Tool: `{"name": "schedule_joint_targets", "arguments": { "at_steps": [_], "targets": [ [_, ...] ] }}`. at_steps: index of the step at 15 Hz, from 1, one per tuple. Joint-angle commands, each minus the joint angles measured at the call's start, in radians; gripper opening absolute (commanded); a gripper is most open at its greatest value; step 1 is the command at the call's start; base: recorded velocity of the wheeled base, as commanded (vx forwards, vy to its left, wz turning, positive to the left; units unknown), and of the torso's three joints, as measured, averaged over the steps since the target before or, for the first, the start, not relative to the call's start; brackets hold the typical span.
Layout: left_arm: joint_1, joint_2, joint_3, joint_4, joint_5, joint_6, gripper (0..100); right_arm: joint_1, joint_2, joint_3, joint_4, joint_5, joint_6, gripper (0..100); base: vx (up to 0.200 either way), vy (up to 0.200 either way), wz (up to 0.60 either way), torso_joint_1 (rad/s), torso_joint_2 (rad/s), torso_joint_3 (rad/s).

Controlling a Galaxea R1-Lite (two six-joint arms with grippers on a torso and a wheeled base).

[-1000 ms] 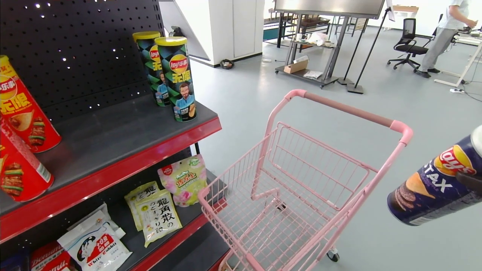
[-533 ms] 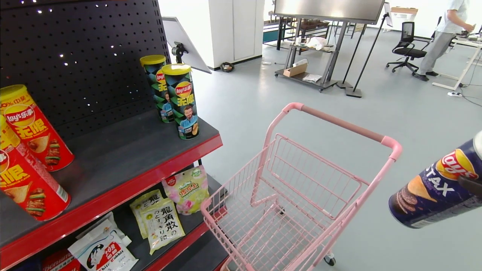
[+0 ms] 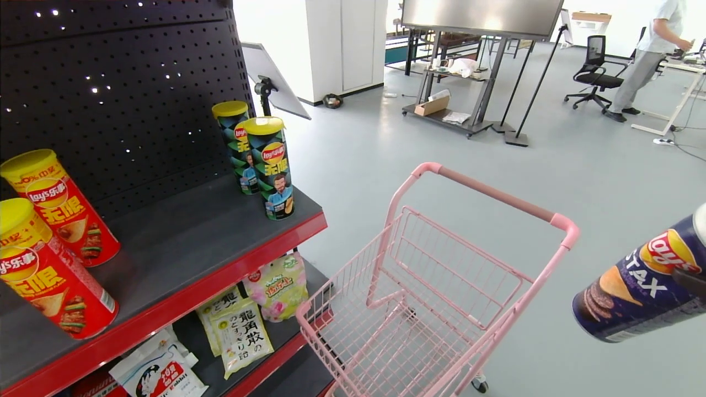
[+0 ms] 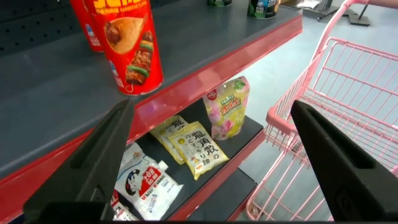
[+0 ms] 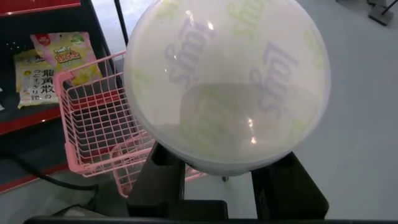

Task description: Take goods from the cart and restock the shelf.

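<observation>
A dark blue chip can hangs tilted in the air right of the pink cart, with my right gripper shut on it. In the right wrist view the can's pale lid faces the camera above the right gripper. The cart basket looks empty. On the upper shelf board stand two red cans at the left and two green cans at the right end. My left gripper is open beside the shelf's red front edge, holding nothing.
Snack bags lie on the lower shelf, with a white bag further left. The cart stands close against the shelf's right corner. Bare grey floor spreads right of the cart. A wheeled screen stand is far behind.
The head view has shifted, so shelf and cart sit lower in the picture and more of the red cans shows. The blue can stays held at the right edge.
</observation>
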Motion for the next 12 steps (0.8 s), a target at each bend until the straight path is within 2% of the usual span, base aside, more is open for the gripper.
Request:
{"name": "schedule_joint_targets", "arguments": {
  "at_steps": [1,6,12],
  "targets": [
    [0.0,0.0,0.0,0.0,0.0,0.0,100,-0.001,0.007,0.001,0.0,0.001,-0.001,0,0.0,0.0,0.0,0.149,-0.36,-0.188],
    [0.001,0.0,0.0,0.0,0.0,0.0,100,-0.002,0.001,0.006,0.003,-0.001,-0.001,0,0.0,0.0,0.0,0.124,-0.28,-0.159],
    [0.0,0.0,0.0,0.0,0.0,0.0,100,-0.031,-0.003,0.02,0.003,0.001,-0.002,0,0.0,0.0,0.6,0.01,-0.01,-0.006]
  ]
}}
